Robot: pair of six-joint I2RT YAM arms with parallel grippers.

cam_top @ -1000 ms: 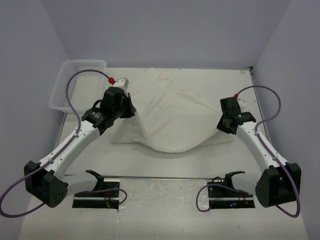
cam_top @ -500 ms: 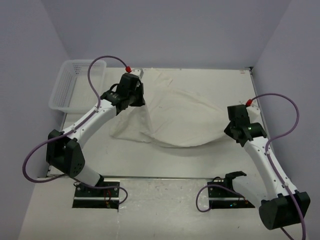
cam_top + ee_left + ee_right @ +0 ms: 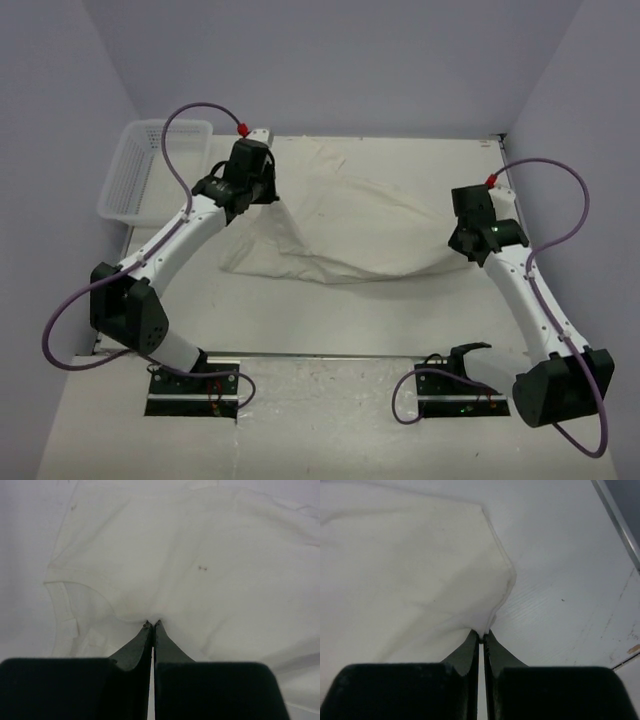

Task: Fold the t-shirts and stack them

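Both arms are out over the table (image 3: pixel 330 320) and I have the white t-shirt (image 3: pixel 350 225) strung between my jaws. On the left gripper (image 3: pixel 152 624) the jaws are pressed together with a fold of cloth nipped right at the tips. The fabric bunches just ahead of them and a curved seam runs off to their left, but I cannot tell whether it is collar or sleeve. On the right gripper (image 3: pixel 481 632) the jaws are also closed tight on the stitched edge. A corner of the shirt spreads ahead and to the left of the tips, with bare tabletop to their right.

Between the two grips the shirt hangs and droops to the surface, so I judge it light, limp and quite without stiffness. It will sag and crease wherever I leave slack. Thin cloth can creep out of a small bite, so hems and seams look like the best holds, being thicker under the pads. The basket (image 3: pixel 125 180) sits well out beyond my left jaws.
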